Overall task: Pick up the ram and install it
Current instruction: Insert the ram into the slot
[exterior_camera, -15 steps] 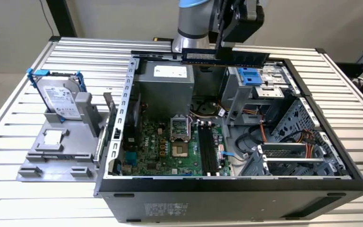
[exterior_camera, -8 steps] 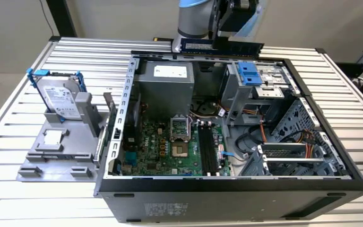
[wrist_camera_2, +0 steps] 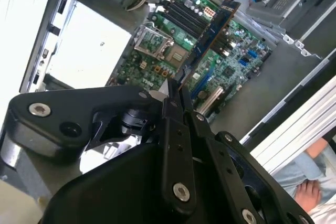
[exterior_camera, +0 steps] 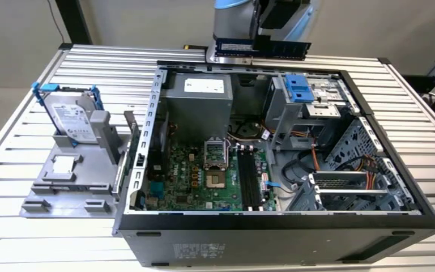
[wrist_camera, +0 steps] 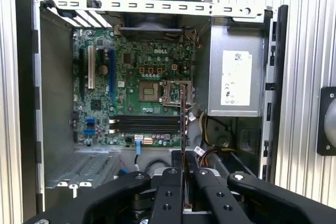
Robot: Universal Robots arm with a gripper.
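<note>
The ram point(exterior_camera: 285, 49) is a long dark-blue stick held level in the air above the back wall of the open computer case point(exterior_camera: 278, 218). My gripper point(exterior_camera: 265, 45) is shut on the middle of it. In both wrist views the black fingers point(wrist_camera_2: 170, 109) pinch the ram point(wrist_camera_2: 212, 32) and it juts out over the green motherboard point(wrist_camera_2: 231, 64). In the first wrist view the ram point(wrist_camera: 183, 119) shows edge-on between the fingers point(wrist_camera: 173, 182), crossing the long black memory slots point(wrist_camera: 147, 124). Those slots point(exterior_camera: 249, 181) lie well below and in front of the gripper.
A silver hard drive in a blue frame point(exterior_camera: 70, 116) stands on a grey holder point(exterior_camera: 70, 187) at the exterior view's left. Inside the case are a grey power supply point(exterior_camera: 199, 96), a processor socket point(exterior_camera: 215, 153) and drive cages point(exterior_camera: 308, 93). A person's hand point(wrist_camera_2: 310, 190) rests beside the table.
</note>
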